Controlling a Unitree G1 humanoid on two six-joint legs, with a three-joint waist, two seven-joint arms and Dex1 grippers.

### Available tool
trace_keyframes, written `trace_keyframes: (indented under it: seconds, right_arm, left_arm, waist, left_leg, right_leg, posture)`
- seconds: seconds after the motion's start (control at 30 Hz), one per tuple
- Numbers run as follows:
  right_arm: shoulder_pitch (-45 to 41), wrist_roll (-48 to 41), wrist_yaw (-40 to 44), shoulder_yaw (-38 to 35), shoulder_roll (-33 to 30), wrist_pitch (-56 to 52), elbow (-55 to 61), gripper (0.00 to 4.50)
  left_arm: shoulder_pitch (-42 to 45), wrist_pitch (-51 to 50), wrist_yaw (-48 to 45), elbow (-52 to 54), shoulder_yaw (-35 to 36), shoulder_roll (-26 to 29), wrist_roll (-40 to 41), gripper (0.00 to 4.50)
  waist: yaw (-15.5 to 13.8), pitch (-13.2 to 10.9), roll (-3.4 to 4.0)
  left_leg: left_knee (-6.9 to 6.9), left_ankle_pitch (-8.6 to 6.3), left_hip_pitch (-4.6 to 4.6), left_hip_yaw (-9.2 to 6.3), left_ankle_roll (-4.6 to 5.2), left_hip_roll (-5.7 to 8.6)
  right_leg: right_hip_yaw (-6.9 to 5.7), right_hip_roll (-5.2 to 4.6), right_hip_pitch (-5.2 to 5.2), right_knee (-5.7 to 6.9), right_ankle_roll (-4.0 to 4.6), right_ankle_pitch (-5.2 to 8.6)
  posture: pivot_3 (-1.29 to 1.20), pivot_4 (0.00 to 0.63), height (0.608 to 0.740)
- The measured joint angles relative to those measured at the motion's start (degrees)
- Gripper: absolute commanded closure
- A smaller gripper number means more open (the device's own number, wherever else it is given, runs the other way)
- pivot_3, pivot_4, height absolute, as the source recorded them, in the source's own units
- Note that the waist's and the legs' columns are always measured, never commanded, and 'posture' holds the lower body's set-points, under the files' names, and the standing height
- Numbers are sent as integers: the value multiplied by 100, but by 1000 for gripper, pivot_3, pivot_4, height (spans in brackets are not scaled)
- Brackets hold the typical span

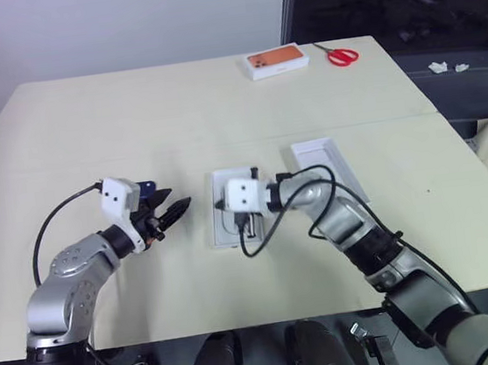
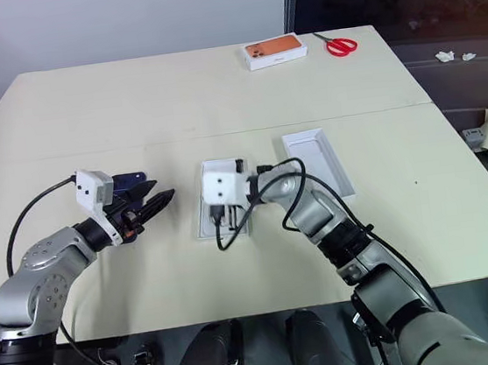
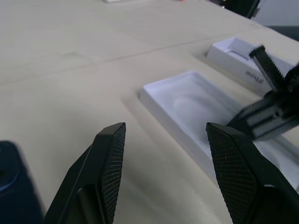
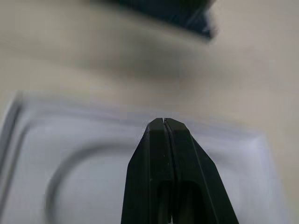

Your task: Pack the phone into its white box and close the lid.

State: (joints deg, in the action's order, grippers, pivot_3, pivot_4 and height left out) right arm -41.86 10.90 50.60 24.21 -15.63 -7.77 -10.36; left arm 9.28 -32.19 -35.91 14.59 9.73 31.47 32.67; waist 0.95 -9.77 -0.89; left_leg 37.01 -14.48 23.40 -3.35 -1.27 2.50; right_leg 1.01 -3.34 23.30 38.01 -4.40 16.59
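The dark blue phone (image 1: 145, 192) lies on the table just behind my left gripper (image 1: 178, 200), which is open with nothing between its fingers (image 3: 110, 158). Mid-table lies a shallow white tray with an oval recess (image 1: 228, 228). I cannot tell whether the white box is under it. My right gripper (image 1: 220, 205) is shut and empty, its tip (image 4: 163, 122) low over that tray's recess. To the right of the tray lies the lid (image 1: 328, 162), open side up, with "iPhone" printed on its side wall (image 3: 254, 74).
At the table's far edge are a white box with an orange top (image 1: 277, 61) and red scissors (image 1: 342, 55). A black cable loops from my right wrist over the tray's near end. A seam crosses the table behind the work area.
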Motion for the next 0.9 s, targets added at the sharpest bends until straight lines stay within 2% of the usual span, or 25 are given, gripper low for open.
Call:
trace_keyframes:
  seconds: [0.2, 0.47, 0.6, 0.73, 0.9]
  right_arm:
    - [-281, 488, -244, 83, -523, 529, -357, 4472]
    - [-181, 1310, -500, 643, -715, 1313, -895, 4472]
    - [-90, 1006, -318, 458, -604, 1123, -799, 4472]
    - [-84, 250, -239, -150, -330, 571, -524, 4472]
    - [60, -443, -128, -816, -434, -158, 16, 4472]
  left_arm:
    - [4, -1, 3, -97, 2, -20, -69, 1611]
    - [68, -103, 61, -102, -7, -65, -112, 1611]
    - [65, -349, 113, -106, -7, -65, -89, 1611]
    - [75, -403, 154, -148, -7, -130, -96, 1611]
    - [144, -400, 182, -187, -2, -168, -102, 1611]
  waist:
    - [-13, 0, -1]
    - [8, 0, -1]
    - [-2, 0, -1]
    - [-3, 0, -1]
    - [-31, 1, -1]
  left_leg:
    - [1, 0, 0, 3, 1, 2]
    - [0, 1, 0, 3, -2, -1]
    - [2, 1, 0, 1, -1, -1]
    - [1, 1, 0, 1, -1, -1]
    - [2, 0, 1, 0, 1, 1]
  right_leg:
    - [-1, -2, -2, -3, 0, 0]
    - [2, 2, 0, -1, 0, 0]
    - [1, 2, -3, -1, 0, 0]
    - [1, 2, -2, -1, 0, 0]
    - [0, -2, -5, -3, 0, 0]
  posture:
    - [0, 150, 740]
    - [0, 150, 740]
    - [0, 150, 740]
    - [0, 150, 740]
    - [0, 150, 740]
